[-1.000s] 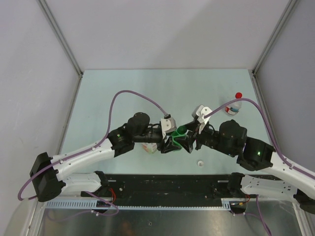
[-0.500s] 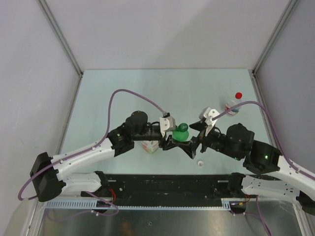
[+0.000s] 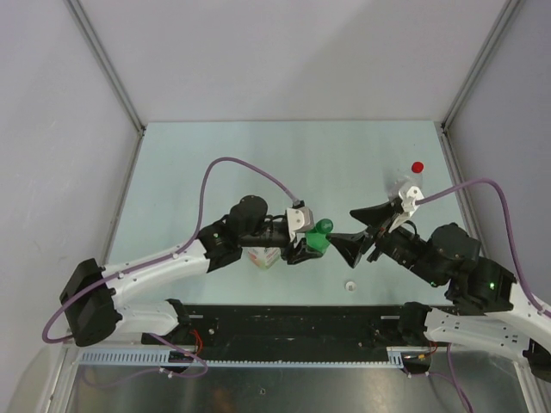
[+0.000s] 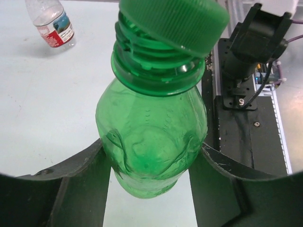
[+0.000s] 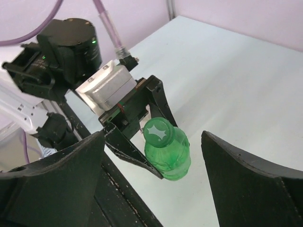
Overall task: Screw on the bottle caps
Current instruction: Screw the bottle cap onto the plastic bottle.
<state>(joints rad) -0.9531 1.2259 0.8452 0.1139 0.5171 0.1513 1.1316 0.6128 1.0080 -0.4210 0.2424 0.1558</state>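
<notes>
My left gripper (image 3: pixel 312 245) is shut on the body of the green bottle (image 4: pixel 151 132) and holds it off the table. The green cap (image 4: pixel 177 21) sits tilted on the bottle's neck; it also shows as the green cap (image 5: pixel 158 132) from above. My right gripper (image 3: pixel 355 231) hangs open just right of the bottle, touching nothing. In the right wrist view its fingers (image 5: pixel 71 165) stand wide on either side of the bottle, well apart from it. The red cap (image 3: pixel 417 167) tops the small clear bottle (image 3: pixel 408 186) at the far right. The white cap (image 3: pixel 350 285) lies loose near the front edge.
A wider clear bottle with an orange label (image 3: pixel 263 255) stands under my left forearm. The black base rail (image 3: pixel 301 318) runs along the near edge. Grey walls close in the table on the left, back and right.
My right gripper has opened, let go of the green cap and drawn back to the right. My left gripper has shifted slightly right with the green bottle.
</notes>
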